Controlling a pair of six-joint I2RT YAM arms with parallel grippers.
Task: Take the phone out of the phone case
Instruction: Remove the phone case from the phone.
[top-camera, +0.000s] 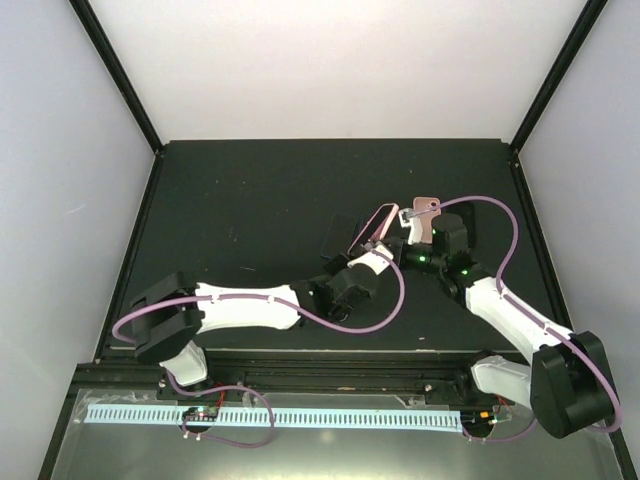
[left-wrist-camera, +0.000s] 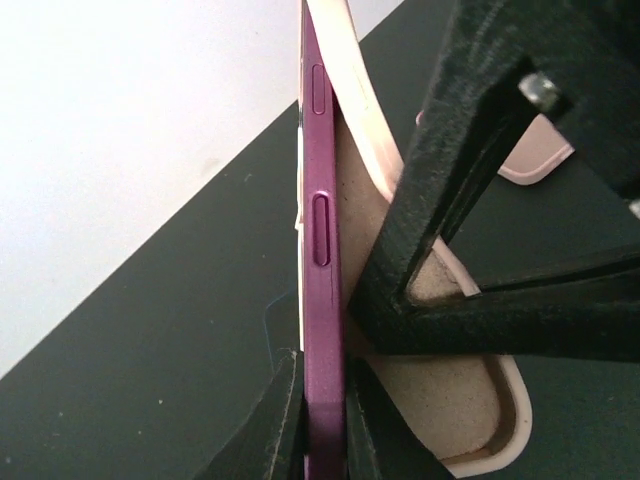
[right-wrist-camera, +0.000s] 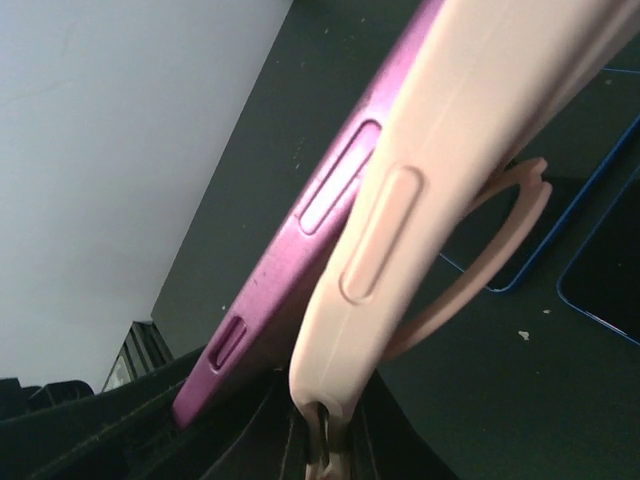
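Observation:
The purple phone (left-wrist-camera: 320, 250) stands on edge, half out of the pale pink case (left-wrist-camera: 480, 420), whose beige lining shows. My left gripper (left-wrist-camera: 325, 430) is shut on the phone's lower edge. In the right wrist view the pink case (right-wrist-camera: 440, 150) is peeled away from the phone (right-wrist-camera: 290, 270), and my right gripper (right-wrist-camera: 325, 445) is shut on the case's bottom corner. In the top view both grippers, left (top-camera: 372, 243) and right (top-camera: 408, 237), meet at mid-table around the phone and case (top-camera: 382, 220). The right gripper's black fingers (left-wrist-camera: 470, 200) reach into the open case.
A dark phone-like slab (top-camera: 338, 235) lies flat on the black table (top-camera: 250, 190) just left of the grippers. Blue-edged dark items (right-wrist-camera: 600, 270) lie on the table beyond the case. A pinkish flap (top-camera: 426, 206) sticks out behind the right gripper. White walls surround the table.

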